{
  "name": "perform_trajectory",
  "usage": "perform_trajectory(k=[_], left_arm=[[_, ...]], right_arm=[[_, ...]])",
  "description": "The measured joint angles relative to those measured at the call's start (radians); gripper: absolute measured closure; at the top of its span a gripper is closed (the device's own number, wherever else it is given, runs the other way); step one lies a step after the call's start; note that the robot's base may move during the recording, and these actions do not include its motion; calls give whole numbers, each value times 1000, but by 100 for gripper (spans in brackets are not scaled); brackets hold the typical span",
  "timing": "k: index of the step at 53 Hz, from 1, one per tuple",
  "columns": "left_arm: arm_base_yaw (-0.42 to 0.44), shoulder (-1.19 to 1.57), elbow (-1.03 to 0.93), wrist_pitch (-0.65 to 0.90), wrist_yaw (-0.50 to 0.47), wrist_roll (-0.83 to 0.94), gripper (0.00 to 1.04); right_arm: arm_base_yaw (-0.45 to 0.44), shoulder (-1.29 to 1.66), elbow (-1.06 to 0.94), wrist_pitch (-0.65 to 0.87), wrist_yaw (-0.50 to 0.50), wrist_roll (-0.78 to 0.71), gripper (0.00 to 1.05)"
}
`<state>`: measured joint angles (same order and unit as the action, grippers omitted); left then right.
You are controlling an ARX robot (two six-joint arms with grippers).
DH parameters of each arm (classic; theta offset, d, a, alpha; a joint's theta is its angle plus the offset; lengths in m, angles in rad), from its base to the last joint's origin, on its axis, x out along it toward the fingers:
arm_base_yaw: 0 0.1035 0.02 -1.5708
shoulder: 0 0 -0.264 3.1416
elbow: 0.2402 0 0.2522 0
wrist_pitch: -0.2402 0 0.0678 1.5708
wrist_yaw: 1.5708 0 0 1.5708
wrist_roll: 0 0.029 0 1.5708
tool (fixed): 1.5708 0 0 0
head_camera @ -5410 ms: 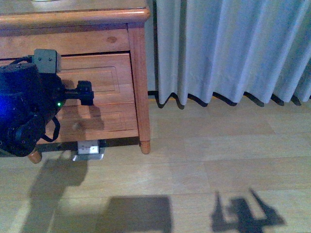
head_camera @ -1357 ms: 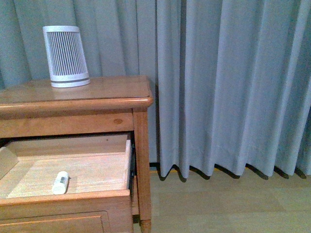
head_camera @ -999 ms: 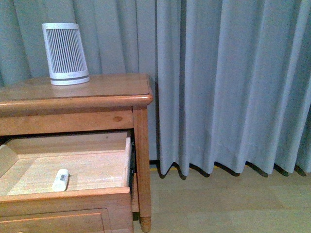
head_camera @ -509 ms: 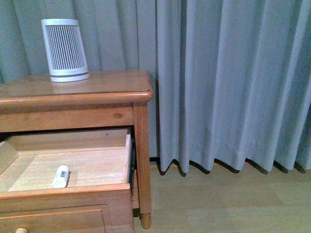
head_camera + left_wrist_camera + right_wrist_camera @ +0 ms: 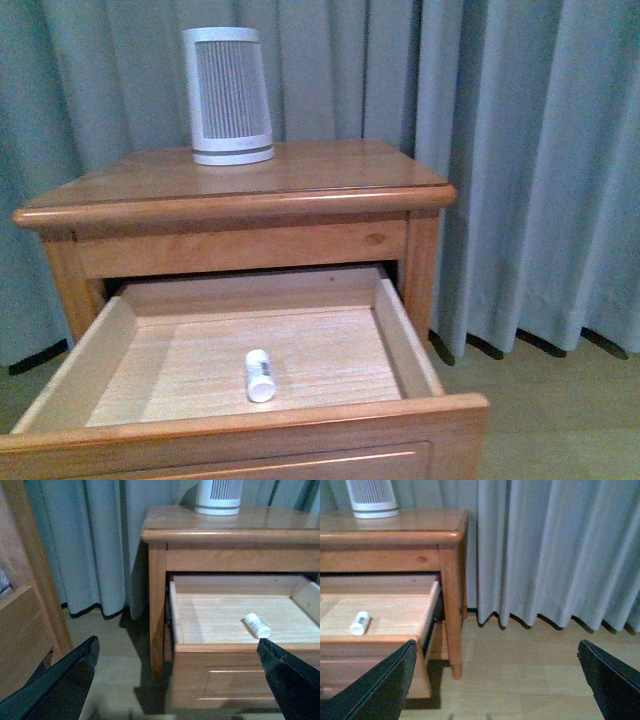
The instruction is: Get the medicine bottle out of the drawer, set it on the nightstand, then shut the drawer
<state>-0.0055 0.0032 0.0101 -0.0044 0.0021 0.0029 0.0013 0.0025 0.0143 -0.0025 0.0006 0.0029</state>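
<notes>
Home bedroom, wooden nightstand [image 5: 240, 190], floor-length curtains [image 5: 520, 150]

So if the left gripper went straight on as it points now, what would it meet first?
Most likely the front corner of the open drawer, next to the nightstand leg; the left gripper is not aimed at the medicine bottle. Depth is unclear.

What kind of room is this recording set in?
Likely a bedroom: a wooden nightstand with an open drawer, floor-length curtains behind it, and a wood floor.
</notes>
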Motion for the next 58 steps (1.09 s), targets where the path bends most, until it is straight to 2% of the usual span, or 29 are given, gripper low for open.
perform_trajectory(k=[8,9,11,13,17,21,25,37,50,58], left_arm=[[0,-2,0,0,-6,0,7],[0,-2,0,0,-6,0,7],[0,-1,0,0,-6,0,7],[0,-3,0,0,-7,0,7],[0,-2,0,0,-5,0,7],[0,-2,0,0,-5,0,7],[0,-2,0,0,-5,0,7],[0,-2,0,0,-5,0,7],[0,-2,0,0,-5,0,7],[0,-2,0,0,-5,0,7]], right_arm=[[0,2,0,1,-4,0,7],[5,3,0,-1,15,0,7],[48,51,1,19,147,-3,7],[83,182,12,127,263,-3,7],[105,384,69,265,317,9,7],[134,599,172,366,314,31,7],[164,807,305,366,291,78,7],[260,1372,701,206,216,209,7],[342,1725,1028,103,155,272,7],[370,1912,1183,54,156,282,7]])
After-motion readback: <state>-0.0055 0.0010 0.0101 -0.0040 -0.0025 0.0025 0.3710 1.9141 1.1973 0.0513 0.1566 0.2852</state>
